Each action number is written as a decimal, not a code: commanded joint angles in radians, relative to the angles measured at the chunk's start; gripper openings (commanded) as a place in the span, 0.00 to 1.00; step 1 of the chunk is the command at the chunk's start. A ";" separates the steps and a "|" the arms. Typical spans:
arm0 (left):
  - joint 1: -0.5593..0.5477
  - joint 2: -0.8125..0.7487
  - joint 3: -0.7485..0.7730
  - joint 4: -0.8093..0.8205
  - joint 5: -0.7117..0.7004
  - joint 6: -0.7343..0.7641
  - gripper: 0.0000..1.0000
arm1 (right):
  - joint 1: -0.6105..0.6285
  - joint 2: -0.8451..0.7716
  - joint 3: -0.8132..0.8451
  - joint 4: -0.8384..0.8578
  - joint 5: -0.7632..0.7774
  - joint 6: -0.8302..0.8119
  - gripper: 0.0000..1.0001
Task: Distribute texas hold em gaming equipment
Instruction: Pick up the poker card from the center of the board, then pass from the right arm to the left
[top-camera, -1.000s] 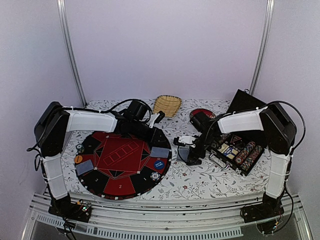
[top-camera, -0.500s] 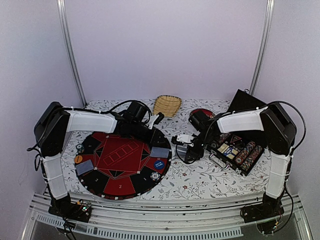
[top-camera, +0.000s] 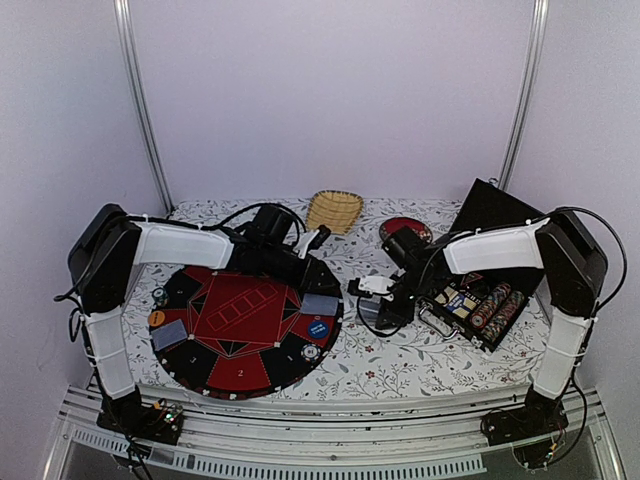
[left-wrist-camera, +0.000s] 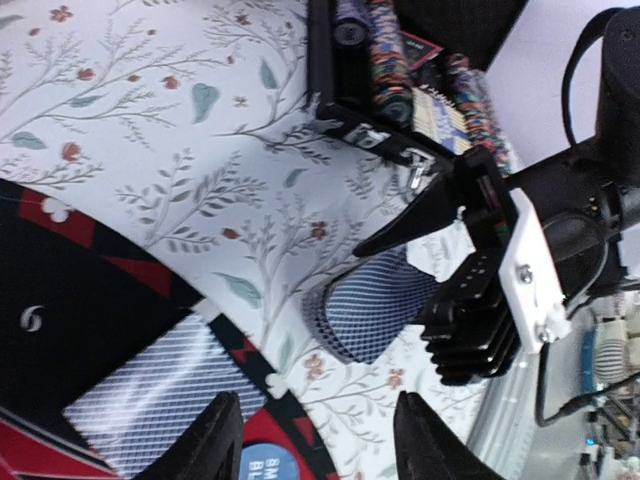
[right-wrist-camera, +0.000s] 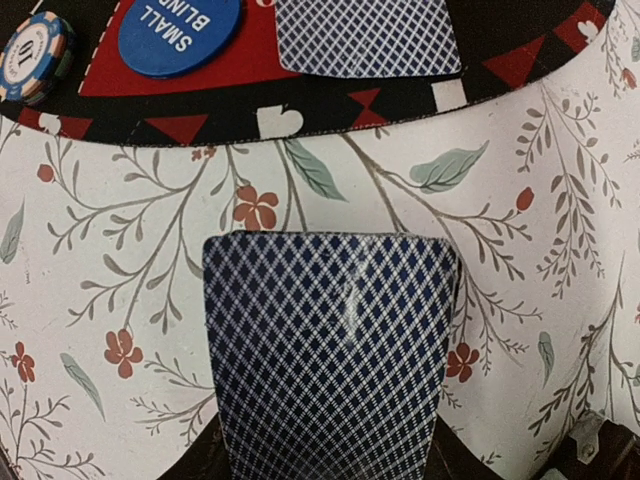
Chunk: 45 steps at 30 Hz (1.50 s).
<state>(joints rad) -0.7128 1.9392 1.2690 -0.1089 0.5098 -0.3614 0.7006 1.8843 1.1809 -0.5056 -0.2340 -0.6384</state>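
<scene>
At 3 o'clock off the round black-and-red felt mat (top-camera: 240, 312), right fingers (left-wrist-camera: 470, 330) are clenching a blue-lattice-backed deck of playing cards (right-wrist-camera: 330, 350); left fingers (left-wrist-camera: 215, 445) are hanging released, empty. Risk: the cards may spring free.

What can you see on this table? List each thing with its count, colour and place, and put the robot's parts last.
mat: one, black and red, left of centre.
cards: two, blue-grey, on the mat's left and right edges.
buttons: two, blue and orange, at the mat's right and left edges.
chips: two loose, striped, one beside each button.
deck: one, blue-backed, right of the mat.
case: one, black, open, far right, chip rows inside.
basket: one, straw, back centre.
plate: one, dark red, right of the basket.
cloth: one, floral white, under everything.
left gripper: open, above the mat's far edge.
right gripper: shut on the deck.
</scene>
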 joint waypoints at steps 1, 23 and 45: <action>0.010 0.005 -0.054 0.173 0.182 -0.092 0.58 | 0.009 -0.093 -0.017 0.030 0.041 0.022 0.45; 0.021 0.107 -0.103 0.376 0.261 -0.230 0.67 | 0.112 -0.156 0.056 0.055 0.092 -0.007 0.45; -0.009 0.081 -0.136 0.590 0.487 -0.292 0.00 | 0.134 -0.128 0.104 0.090 0.113 -0.017 0.44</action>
<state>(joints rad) -0.7017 2.0392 1.1648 0.3569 0.8867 -0.6086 0.8253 1.7432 1.2537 -0.4721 -0.1398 -0.6529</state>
